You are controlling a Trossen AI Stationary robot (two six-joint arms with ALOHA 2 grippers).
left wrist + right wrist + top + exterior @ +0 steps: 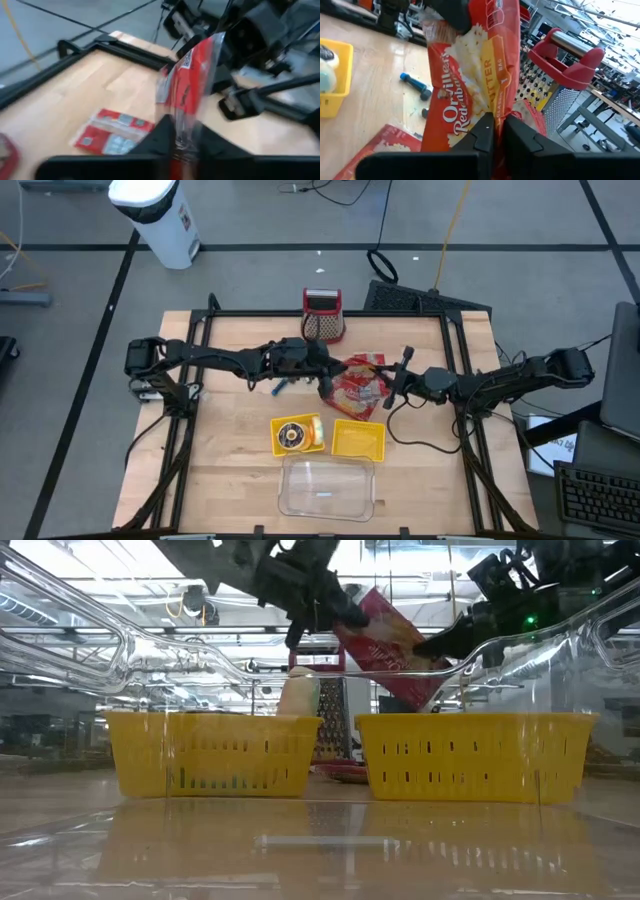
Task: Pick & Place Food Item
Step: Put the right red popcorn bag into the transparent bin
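You are seeing both end effectors clamping the same red popcorn bag at the centre of the high view. The left end effector is pinching the bag's left edge, its fingers closing tight on the wrapper. The right end effector is gripping the bag's right edge; its fingers are pressing together on the printed film. In the low view the bag is hanging tilted in the air between the two arms, above the baskets.

More red packets are lying flat on the tabletop under the bag. A red-handled grater is standing just above centre. A blue marker is lying left of the bag. Two yellow baskets are sitting side by side below centre: the left basket is holding a round item, the right basket is sitting directly under the bag's lower edge. A clear plastic tub is sitting at the bottom centre.
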